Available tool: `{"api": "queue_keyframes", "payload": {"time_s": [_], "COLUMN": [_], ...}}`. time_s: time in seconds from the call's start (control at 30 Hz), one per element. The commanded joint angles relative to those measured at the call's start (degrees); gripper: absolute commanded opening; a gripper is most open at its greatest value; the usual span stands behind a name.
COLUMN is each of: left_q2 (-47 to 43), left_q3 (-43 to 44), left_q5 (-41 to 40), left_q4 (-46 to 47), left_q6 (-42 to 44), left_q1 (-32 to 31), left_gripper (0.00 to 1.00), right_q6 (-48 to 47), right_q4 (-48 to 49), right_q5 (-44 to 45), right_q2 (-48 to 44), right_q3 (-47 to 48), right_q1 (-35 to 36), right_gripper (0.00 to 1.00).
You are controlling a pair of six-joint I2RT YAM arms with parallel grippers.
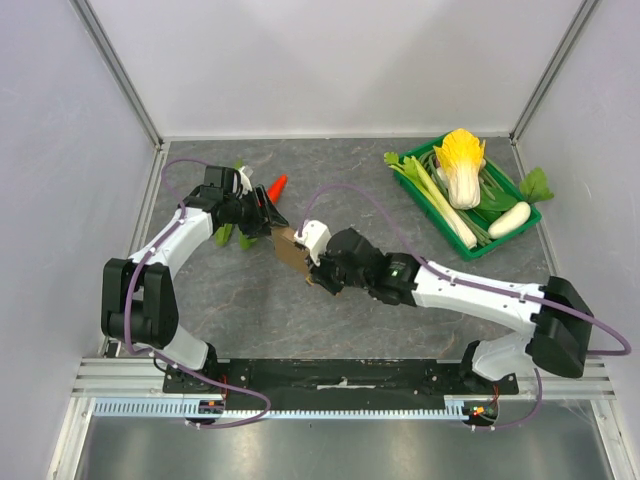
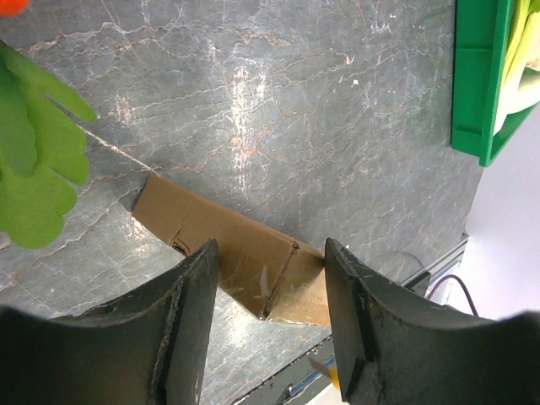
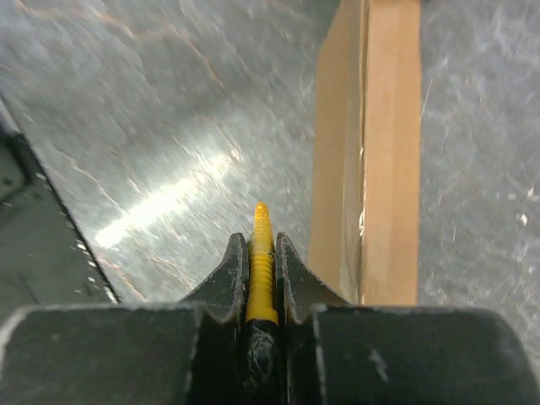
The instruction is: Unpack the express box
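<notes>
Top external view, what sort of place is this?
Probably a robot test cell: plain white walls on metal framing enclose a grey marbled table, two robot arms are bolted at its near edge, and a green crate holds vegetables.

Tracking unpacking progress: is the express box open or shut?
Shut, it seems: the express box shows flaps lying flat and closed seams in both wrist views; no contents visible.

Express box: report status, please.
Left pincer gripping express box. Right pincer shut on yellow ridged tool. Box looks closed. Green leaf nearby, apart.
</notes>
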Motion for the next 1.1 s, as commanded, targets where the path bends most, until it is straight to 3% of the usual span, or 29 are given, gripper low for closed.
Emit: {"api": "queue_keyframes", "payload": {"time_s": [0.0, 0.27, 0.67, 0.87, 1.07], "left_q2": [1.51, 1.25, 0.64, -0.16, 0.02], "left_q3": [0.58, 0.05, -1.53, -2.06, -0.83], "left_q5": [-0.91, 0.23, 4.71, 5.24, 5.50], "left_q4": [-5.86, -7.35, -5.60, -4.54, -3.84], "left_q6": [3.23, 1.91, 2.44, 2.44, 2.61], "left_q1": [-0.13, -0.13, -0.22, -0.22, -0.30], "left_gripper": [0.58, 0.58, 0.57, 0.57, 0.57], "right_q6": [-1.55, -0.40, -1.55, -0.58, 0.92], "right_q4": [3.07, 10.90, 12.49, 12.14, 11.17], "right_q5": [10.26, 20.03, 28.55, 29.44, 23.48], "right_q2": [1.27, -1.28, -4.01, -4.53, -6.99], "right_q3": [-4.50, -11.98, -15.33, -14.98, -14.80], "right_q1": [1.54, 1.45, 1.36, 1.01, -1.62], "right_gripper": [0.00, 0.00, 0.00, 0.00, 0.00]}}
